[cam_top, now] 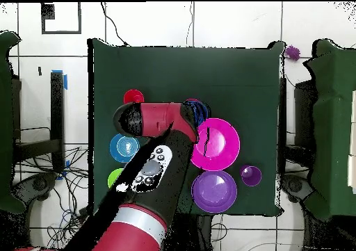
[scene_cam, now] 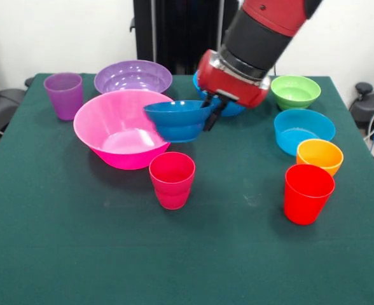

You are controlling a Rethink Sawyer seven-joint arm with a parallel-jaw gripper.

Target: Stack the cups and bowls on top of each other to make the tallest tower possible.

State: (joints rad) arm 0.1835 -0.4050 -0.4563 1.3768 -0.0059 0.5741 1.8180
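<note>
My gripper (scene_cam: 212,114) is shut on the right rim of the small dark blue bowl (scene_cam: 177,119). It holds the bowl in the air, just over the right edge of the huge pink bowl (scene_cam: 114,130). The pink bowl is empty. The purple bowl (scene_cam: 133,76) stands behind it and the purple cup (scene_cam: 63,94) to its left. The magenta cup (scene_cam: 172,180) stands in front of it. The large blue bowl (scene_cam: 236,108) is mostly hidden behind the gripper. The green bowl (scene_cam: 295,91), cyan bowl (scene_cam: 303,130), orange cup (scene_cam: 319,155) and red cup (scene_cam: 308,194) stand at the right.
In the overhead view the arm (cam_top: 149,172) covers the middle of the green table (cam_top: 229,67). The pink bowl (cam_top: 217,142), purple bowl (cam_top: 213,190), purple cup (cam_top: 250,175), red cup (cam_top: 133,96) and cyan bowl (cam_top: 125,148) show around it.
</note>
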